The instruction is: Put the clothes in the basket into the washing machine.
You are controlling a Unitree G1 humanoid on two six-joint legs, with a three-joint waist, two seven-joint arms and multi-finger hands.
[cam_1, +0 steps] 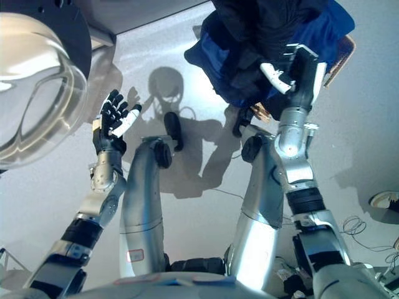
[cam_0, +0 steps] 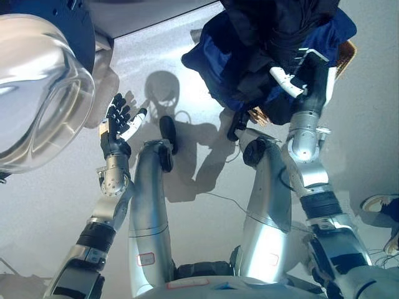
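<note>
A pile of dark blue and black clothes (cam_0: 249, 50) fills a wicker basket (cam_0: 346, 57) at the upper right. My right hand (cam_0: 307, 73) lies against the front of the pile with its fingers closed and its white-tipped thumb sticking out to the left; I cannot see whether it grips any cloth. My left hand (cam_0: 118, 122) is open with fingers spread, held in the air just right of the washing machine's open round glass door (cam_0: 37, 93). The machine's dark front (cam_0: 59, 15) is at the upper left.
The grey floor (cam_0: 187, 68) lies between the machine and the basket. A person's shoe (cam_0: 379, 203) shows at the right edge. Thin cables lie on the floor at the lower right (cam_1: 355, 225).
</note>
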